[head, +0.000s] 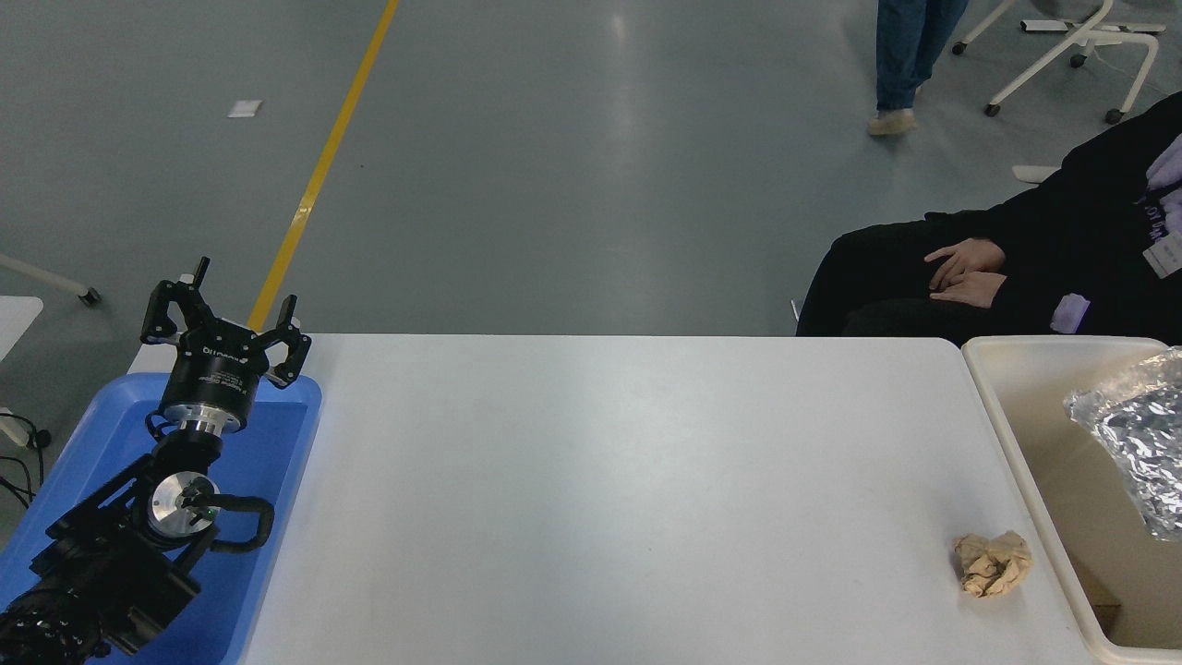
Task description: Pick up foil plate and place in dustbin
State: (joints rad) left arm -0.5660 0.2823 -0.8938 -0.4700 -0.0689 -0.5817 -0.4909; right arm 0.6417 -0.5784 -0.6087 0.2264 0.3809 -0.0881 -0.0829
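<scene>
The foil plate (1138, 434) is crinkled shiny silver and shows over the inside of the cream dustbin (1002, 406) at the right edge, partly cut off by the frame. It is held there. My right arm and gripper are out of view. My left gripper (226, 309) is open and empty, parked at the lower left above the blue tray.
A shallow blue tray (277, 462) lies at the table's left under the left arm. A crumpled tan paper wad (993, 563) lies on the table next to the dustbin. A seated person in black (1016, 268) is at the far right; another stands behind.
</scene>
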